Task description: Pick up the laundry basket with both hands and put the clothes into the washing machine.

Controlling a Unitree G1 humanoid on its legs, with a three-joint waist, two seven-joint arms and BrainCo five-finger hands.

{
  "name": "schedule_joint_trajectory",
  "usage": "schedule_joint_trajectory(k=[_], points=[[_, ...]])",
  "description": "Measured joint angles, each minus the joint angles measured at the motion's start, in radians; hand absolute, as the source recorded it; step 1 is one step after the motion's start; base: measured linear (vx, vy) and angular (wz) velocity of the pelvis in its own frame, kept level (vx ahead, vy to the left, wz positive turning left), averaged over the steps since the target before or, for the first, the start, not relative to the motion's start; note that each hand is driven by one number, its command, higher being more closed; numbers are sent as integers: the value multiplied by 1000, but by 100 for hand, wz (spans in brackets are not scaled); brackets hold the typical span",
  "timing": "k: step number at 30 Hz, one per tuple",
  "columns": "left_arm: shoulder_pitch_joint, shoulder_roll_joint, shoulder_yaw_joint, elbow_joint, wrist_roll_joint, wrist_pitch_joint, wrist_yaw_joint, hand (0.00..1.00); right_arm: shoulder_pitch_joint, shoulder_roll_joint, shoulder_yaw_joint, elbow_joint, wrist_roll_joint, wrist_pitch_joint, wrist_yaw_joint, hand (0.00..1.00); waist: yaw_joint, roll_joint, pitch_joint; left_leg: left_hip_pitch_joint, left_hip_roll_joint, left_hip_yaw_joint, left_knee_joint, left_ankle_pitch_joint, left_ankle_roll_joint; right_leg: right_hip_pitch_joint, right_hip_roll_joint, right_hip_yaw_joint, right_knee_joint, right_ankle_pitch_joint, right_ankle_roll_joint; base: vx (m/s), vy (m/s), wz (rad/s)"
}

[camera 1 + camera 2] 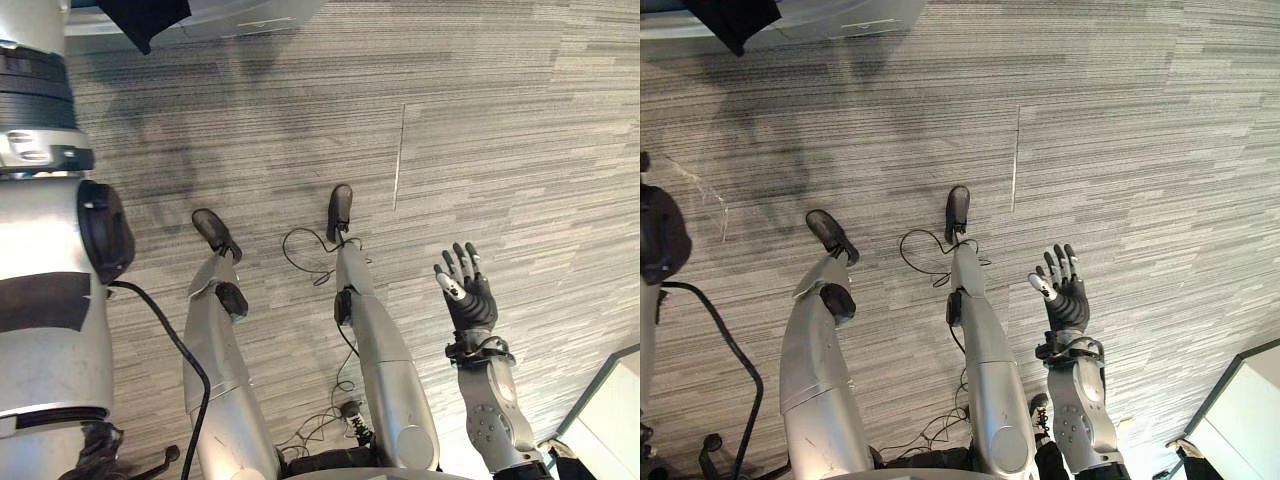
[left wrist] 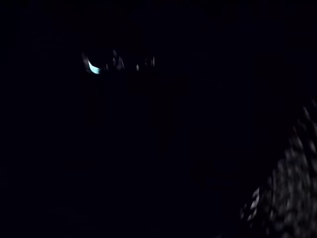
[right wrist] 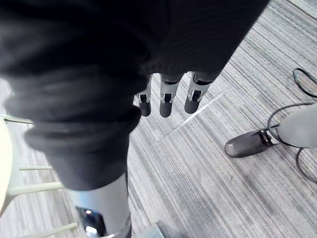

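- Closest to the camera, the left arm (image 1: 50, 300) rises along the left edge of the left eye view and runs out past the top. The left wrist view is almost black, so I cannot tell the state of the left hand.
- Dark cloth (image 1: 145, 20) hangs at the top edge, just beside that arm and in front of a pale grey surface (image 1: 250, 15). What holds the cloth is out of sight.
- Well apart from the cloth, the right hand (image 1: 468, 290) hangs low over the floor (image 1: 500, 130). Its fingers (image 3: 167, 104) are straight and slightly spread, and they hold nothing.
- Grey striped carpet covers the floor, with a thin pale seam (image 1: 398, 160) in it.
- Beyond the right hand, a white block with a dark edge (image 1: 610, 415) sits in the corner.
- Pale bars (image 3: 29, 168) show in the right wrist view; whether they belong to the basket I cannot tell.
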Motion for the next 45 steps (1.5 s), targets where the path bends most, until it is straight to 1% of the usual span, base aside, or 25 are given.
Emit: schedule_joint_trajectory(k=[1, 2, 4, 5, 7, 9, 10, 11, 12, 14, 16, 18, 19, 20, 22, 23, 27, 28, 32, 34, 38, 40, 42, 44, 45], points=[[12, 17, 0, 1, 168, 45, -19, 0, 3, -2, -12, -1, 8, -5, 26, 0, 4, 0, 0, 0, 5, 2, 3, 0, 0, 0, 3, 3, 0, 1, 2, -43, -30, -10], [20, 23, 1, 1, 248, 64, -30, 0, 6, -4, -16, -3, 13, -5, 43, 0, 5, 0, 0, 0, 6, 2, 3, 0, 0, 0, 4, 4, 0, 1, 2, -54, -39, -5], [68, 36, 1, 1, 510, 110, -80, 0, 36, -23, -20, -28, 31, -5, 99, 0, 7, 0, 0, 1, 9, 4, 6, 0, 0, 0, 6, 19, -4, 1, 2, -55, -37, -4], [80, 37, -1, 1, 560, 120, -103, 0, 45, -28, -21, -36, 41, -4, 113, 0, 7, 0, 0, 1, 11, 6, 8, 0, 0, 0, 7, 26, -6, 1, 2, -52, -35, -8], [86, 50, -44, 35, 692, 146, -201, 0, 73, -40, -23, -36, 59, 9, 151, 0, 8, -1, -1, -1, 27, 9, 10, -7, 3, 3, 19, 47, -17, 6, 6, -53, -44, -16], [89, 67, -95, 39, 783, 148, -252, 0, 85, -41, -19, -24, 60, 28, 169, 0, 7, -1, 0, -2, 49, 6, 3, -3, -1, 0, 36, 58, -21, 17, 23, -49, -60, -25], [92, 71, -129, 36, 870, 141, -263, 0, 95, -42, -17, -17, 60, 34, 176, 0, 9, 1, -1, -2, 63, 3, -6, 7, -11, -12, 48, 55, 3, -9, 0, -43, -73, -17], [101, 74, -140, 32, 900, 134, -263, 0, 99, -42, -16, -15, 60, 37, 183, 0, 8, 1, -1, -2, 68, 3, -8, 12, -18, -26, 50, 51, 39, -48, -37, -34, -92, -6], [122, 89, -168, 28, 971, 122, -264, 0, 101, -43, -16, -16, 60, 37, 193, 0, 8, 0, -2, -3, 77, -6, -2, 23, -37, -41, 66, 47, 69, -74, -56, -23, -117, -9], [146, 132, -237, 28, 1070, 123, -265, 0, 102, -70, -11, -23, 60, 22, 200, 0, 7, 1, -2, -3, 86, -6, -20, 43, -66, -45, 78, 47, 52, -73, -58, -18, -130, -14], [142, 164, -325, -4, 1118, 122, -256, 0, 111, -89, -11, -19, 61, 22, 199, 0, 4, 1, -2, -1, 88, -5, -28, 45, -70, -47, 81, 44, 49, -73, -58, -16, -75, -1], [138, 234, -416, -37, 1153, 97, -256, 0, 114, -99, -12, -21, 65, 17, 199, 0, 8, 2, -1, 0, 87, -5, -30, 46, -71, -44, 80, 37, 49, -73, -58, -7, -55, 8], [141, 269, -473, -65, 1172, 68, -256, 0, 114, -99, -17, -23, 67, 10, 200, 0, 12, 2, -1, 0, 83, -5, -30, 47, -71, -42, 76, 29, 49, -73, -58, 4, -29, 16], [150, 276, -491, -85, 1202, 36, -253, 0, 114, -101, -20, -22, 77, -2, 208, 0, 20, 2, -1, 1, 76, -5, -30, 47, -71, -38, 70, 24, 49, -73, -58, 6, -15, 18], [166, 273, -501, -95, 1229, 9, -233, 0, 114, -102, -20, -19, 96, -16, 214, 0, 28, 2, -1, 2, 66, -6, -30, 46, -70, -33, 60, 19, 49, -73, -58, 8, 1, 20], [184, 270, -492, -97, 1245, 19, -212, 0, 114, -102, -20, -21, 96, -24, 214, 0, 30, 3, -1, 3, 57, -7, -30, 46, -70, -31, 51, 16, 49, -73, -58, 4, 7, 17], [271, 222, -325, -87, 1263, 82, -191, 0, 114, -86, -18, -20, 95, -28, 210, 0, 32, 5, -2, 4, 46, -6, -28, 41, -62, -30, 42, 22, 49, -73, -57, -1, 2, 2], [300, 218, -287, -84, 1263, 87, -191, 0, 114, -76, -19, -19, 95, -28, 208, 0, 32, 7, -3, 5, 44, -6, -28, 41, -62, -30, 40, 24, 49, -72, -57, 0, 0, 0], [455, 203, -139, -77, 1262, 80, -193, 0, 114, -52, -18, -19, 87, -27, 207, 0, 29, 16, -7, 31, 45, -4, -29, 41, -61, -10, 41, 30, 49, -70, -54, -19, -18, -3], [558, 178, -53, -63, 1262, 76, -196, 0, 114, -51, -22, -21, 86, -28, 207, 0, 32, 30, -15, 40, 50, -5, -28, 40, -61, -1, 45, 30, 50, -71, -53, -30, -38, -4], [717, 154, 104, -42, 1260, 78, -196, 0, 114, -28, -22, -20, 84, -27, 202, 0, 55, 35, -16, 56, 59, 3, -25, 42, -60, 4, 52, 34, 59, -74, -51, -28, -45, -7], [809, 89, 178, -44, 1261, 81, -185, 0, 114, -13, -23, -16, 58, -28, 187, 0, 74, 41, -18, 87, 57, 11, -32, 43, -60, 21, 50, 37, 81, -88, -57, -12, -36, 5], [909, 8, 217, -51, 1262, 85, -166, 0, 113, 14, -22, 6, 11, -39, 175, 0, 83, 56, -25, 127, 46, 8, -50, 50, -56, 33, 38, 23, 139, -129, -63, 0, -25, 31], [1041, -117, 254, -101, 1262, 106, -111, 0, 99, 44, -22, 65, -33, -50, 137, 0, 99, 63, -29, 187, 13, 4, -86, 64, -54, 46, 6, 8, 233, -189, -65, 11, -6, 47], [1070, -149, 263, -114, 1261, 108, -102, 0, 93, 49, -22, 81, -34, -52, 131, 0, 101, 68, -32, 198, 6, -3, -90, 65, -52, 50, -1, 1, 254, -203, -64, 19, 14, 50]])
